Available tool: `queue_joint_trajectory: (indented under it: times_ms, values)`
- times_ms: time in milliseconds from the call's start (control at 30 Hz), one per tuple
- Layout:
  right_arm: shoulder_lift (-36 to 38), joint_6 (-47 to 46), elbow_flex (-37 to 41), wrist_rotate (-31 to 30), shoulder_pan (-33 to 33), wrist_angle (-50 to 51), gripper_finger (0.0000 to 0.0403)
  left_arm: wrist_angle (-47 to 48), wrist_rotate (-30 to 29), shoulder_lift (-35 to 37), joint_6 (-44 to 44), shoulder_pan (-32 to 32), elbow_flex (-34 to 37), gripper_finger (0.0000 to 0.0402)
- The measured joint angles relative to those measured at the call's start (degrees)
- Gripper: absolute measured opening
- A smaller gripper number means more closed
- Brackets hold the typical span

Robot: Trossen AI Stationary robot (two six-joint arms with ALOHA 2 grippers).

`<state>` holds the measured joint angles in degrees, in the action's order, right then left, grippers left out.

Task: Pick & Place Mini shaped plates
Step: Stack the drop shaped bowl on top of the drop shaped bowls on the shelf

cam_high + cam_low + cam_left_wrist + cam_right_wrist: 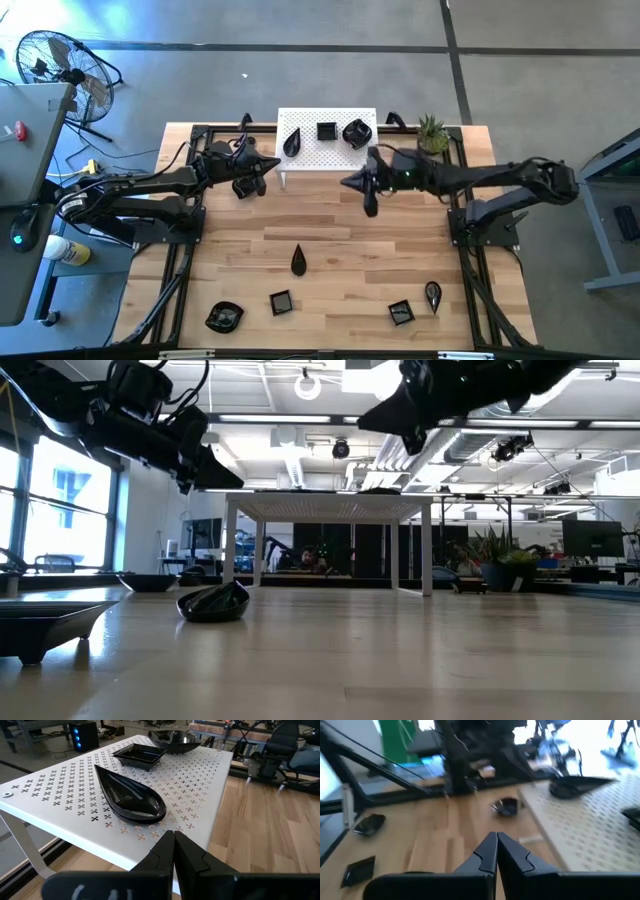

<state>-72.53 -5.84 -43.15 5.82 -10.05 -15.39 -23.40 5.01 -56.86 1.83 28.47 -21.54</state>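
- Plates: three sat on the white stand (327, 140) at the table's far edge: a teardrop plate (291, 143), a square plate (326, 131), a rounded plate (357, 133).
- Five more plates lay across the table's near half.
- Left gripper (272, 165) hovered empty and closed by the stand's left end.
- Right gripper (351, 183) hovered empty and closed off the stand's near right corner.

Nine mini shaped plates show from above. Three sit on one white perforated stand (327, 140) at twelve o'clock: a teardrop plate (291, 143), a square plate (326, 131) and a rounded plate (357, 132). Six lie on one wooden table (340, 250): one plate left of the stand, one teardrop (298, 261) near centre, and toward six o'clock two squares (281, 301) (401, 312), one rounded dish (224, 317) and one leaf (433, 294). One potted plant (432, 133) stands at one o'clock.
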Motion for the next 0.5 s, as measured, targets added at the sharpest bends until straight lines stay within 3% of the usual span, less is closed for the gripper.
queue_joint_trajectory:
  times_ms: [300,500]
  values:
    - [0.0,4.79,16.93,-2.51,2.72,-30.48,0.0006,-0.43,0.28,0.0,0.76,0.0,0.0,0.0001]
    - [0.0,4.84,22.06,-2.53,2.6,-37.56,0.0006,-0.6,0.8,0.0,1.65,0.0,0.0,0.0001]
